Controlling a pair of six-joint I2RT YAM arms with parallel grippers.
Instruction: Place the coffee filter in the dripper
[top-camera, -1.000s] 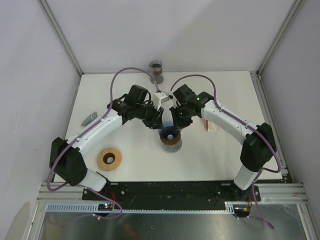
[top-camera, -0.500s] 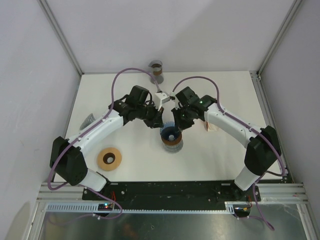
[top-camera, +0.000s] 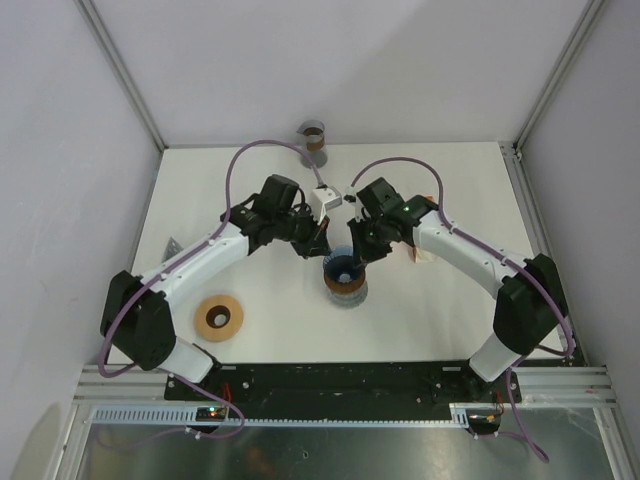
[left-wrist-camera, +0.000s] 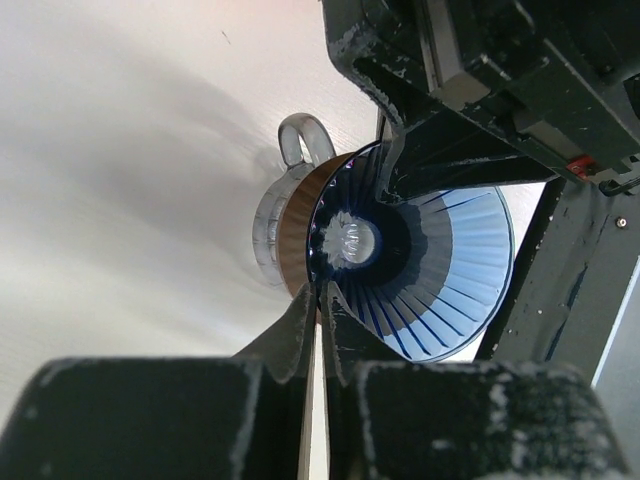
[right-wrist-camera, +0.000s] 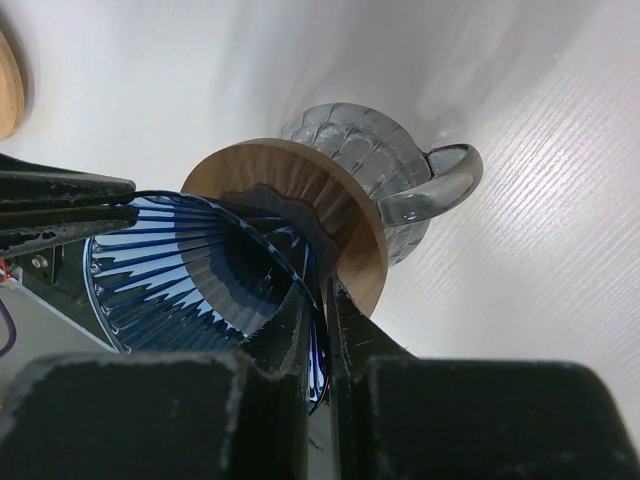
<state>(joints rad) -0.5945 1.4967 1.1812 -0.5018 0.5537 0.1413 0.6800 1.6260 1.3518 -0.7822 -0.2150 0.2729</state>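
Observation:
A blue translucent ribbed dripper cone (top-camera: 341, 268) sits on a wooden collar (right-wrist-camera: 340, 200) on top of a glass server (right-wrist-camera: 370, 150) at mid table. My left gripper (top-camera: 322, 248) is shut on the cone's left rim, seen up close in the left wrist view (left-wrist-camera: 320, 290). My right gripper (top-camera: 362, 250) is shut on the opposite rim, seen in the right wrist view (right-wrist-camera: 325, 290). The cone's inside (left-wrist-camera: 430, 260) shows only blue ribs and shadows. I cannot make out a separate paper filter in it.
A wooden ring (top-camera: 218, 317) lies at the front left. A small grey object (top-camera: 168, 243) lies at the left edge. A grey-brown cup (top-camera: 313, 140) stands at the back. A white block (top-camera: 322, 200) sits between the arms. A pink-white packet (top-camera: 425, 254) lies under the right arm.
Both grippers have barely moved, staying on the cone's rim. The right arm's elbow has shifted a little to the right.

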